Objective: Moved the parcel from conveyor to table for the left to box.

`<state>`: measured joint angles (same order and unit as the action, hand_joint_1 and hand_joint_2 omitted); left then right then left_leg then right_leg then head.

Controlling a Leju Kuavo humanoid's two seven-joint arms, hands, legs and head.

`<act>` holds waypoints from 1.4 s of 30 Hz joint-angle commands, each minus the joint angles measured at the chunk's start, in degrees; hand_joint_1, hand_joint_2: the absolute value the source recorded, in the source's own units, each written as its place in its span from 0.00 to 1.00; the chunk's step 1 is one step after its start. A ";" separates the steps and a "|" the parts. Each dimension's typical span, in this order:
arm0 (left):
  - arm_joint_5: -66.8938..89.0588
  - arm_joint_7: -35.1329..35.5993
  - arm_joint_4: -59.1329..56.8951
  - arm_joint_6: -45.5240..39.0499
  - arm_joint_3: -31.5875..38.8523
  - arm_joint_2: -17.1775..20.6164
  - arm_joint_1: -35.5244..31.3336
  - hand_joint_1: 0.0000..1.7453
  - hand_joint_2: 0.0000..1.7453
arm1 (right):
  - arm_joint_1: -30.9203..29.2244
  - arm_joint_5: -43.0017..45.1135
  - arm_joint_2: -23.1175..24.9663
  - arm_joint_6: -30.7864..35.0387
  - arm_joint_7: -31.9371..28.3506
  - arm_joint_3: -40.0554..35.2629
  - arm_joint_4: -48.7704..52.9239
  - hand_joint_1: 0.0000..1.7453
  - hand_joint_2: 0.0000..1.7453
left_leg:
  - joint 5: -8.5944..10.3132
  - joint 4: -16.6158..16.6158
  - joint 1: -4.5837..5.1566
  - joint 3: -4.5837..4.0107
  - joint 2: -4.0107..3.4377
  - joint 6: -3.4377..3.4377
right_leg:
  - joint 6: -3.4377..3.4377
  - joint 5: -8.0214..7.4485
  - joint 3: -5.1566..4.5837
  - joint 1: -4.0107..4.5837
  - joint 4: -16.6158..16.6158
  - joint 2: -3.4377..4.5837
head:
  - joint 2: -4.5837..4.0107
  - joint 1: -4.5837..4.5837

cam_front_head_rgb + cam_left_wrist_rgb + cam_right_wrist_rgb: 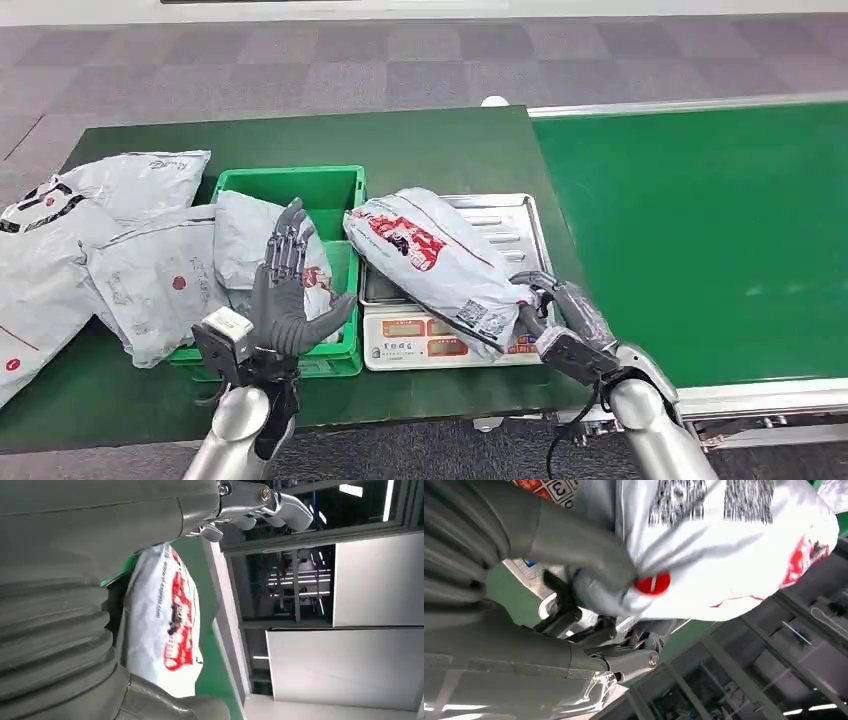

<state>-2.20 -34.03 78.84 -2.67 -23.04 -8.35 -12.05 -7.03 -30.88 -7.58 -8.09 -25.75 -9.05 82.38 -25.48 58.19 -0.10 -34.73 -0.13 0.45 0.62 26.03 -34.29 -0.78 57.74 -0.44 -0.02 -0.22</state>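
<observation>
Parcel: a grey plastic mailer bag with red print (432, 262) was seen lying on the steel tray of a white weighing scale (450, 338), one end gripped by the right hand.
Long axis: it ran diagonally, from the held end at the fingers up and away toward the green plastic crate (300, 187); the free end pointed at the crate's far corner.
Right hand: the right hand (560, 312) was closed around the parcel's near end; in the right wrist view the thumb (574, 545) was pressed into the crumpled plastic (724, 555).
Left hand: the left hand (285, 290) was raised over the crate, palm toward the parcel, fingers spread wide, nothing held.
Counts: one parcel on the scale; one grey bag in the crate (250, 245) behind the left fingers; about three more grey bags (90, 230) piled beyond that hand on the dark green table (420, 140).
Conveyor: one green belt (700, 230) was seen beside the right hand.
</observation>
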 commanded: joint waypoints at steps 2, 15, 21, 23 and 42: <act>-0.59 1.40 -9.39 0.86 -2.53 0.63 -7.58 0.00 1.00 | -0.89 2.14 -0.15 -0.46 -2.76 1.06 1.53 0.00 1.00 | 0.02 -0.05 -0.03 0.09 0.11 0.01 | -0.03 0.00 0.13 0.03 -0.08 -0.07 | 0.02 0.00; 2.29 3.93 -16.51 -1.91 -4.55 -0.53 -13.18 0.00 1.00 | -0.43 -0.34 1.84 3.95 -3.00 3.52 4.04 0.00 1.00 | 0.00 -0.08 -0.01 0.18 0.04 0.02 | -0.04 0.00 0.17 0.01 -0.10 0.00 | 0.00 0.00; 3.34 4.86 -19.08 -4.06 -4.50 -1.34 -14.61 0.00 1.00 | -0.32 0.64 2.61 5.57 -5.13 4.41 5.29 0.00 1.00 | 0.02 -0.09 -0.03 0.18 0.04 0.02 | -0.04 -0.01 0.19 0.03 -0.13 0.03 | 0.02 0.00; 5.67 5.98 -22.82 -7.02 -4.56 -2.31 -16.95 0.00 1.00 | -0.01 2.76 5.39 15.27 -12.21 7.01 9.81 0.00 1.00 | 0.03 -0.07 -0.02 0.14 0.07 0.02 | -0.04 -0.01 0.15 0.02 -0.09 -0.01 | 0.02 0.00; 29.16 19.56 -52.76 -21.24 -13.13 -6.35 -28.15 0.00 1.00 | 2.54 23.55 4.77 47.54 -14.25 2.64 29.90 0.00 1.00 | 0.05 -0.10 0.02 0.24 -0.02 -0.04 | -0.03 -0.05 0.24 0.00 -0.17 0.09 | 0.02 0.00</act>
<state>20.97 -18.92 40.60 -22.80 -27.37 -14.86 -35.36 -2.77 -8.50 -3.32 39.71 -40.28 -4.72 114.03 -25.45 58.23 -0.05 -34.71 -0.17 0.39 0.63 26.01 -34.27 -0.82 57.74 -0.38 0.00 -0.22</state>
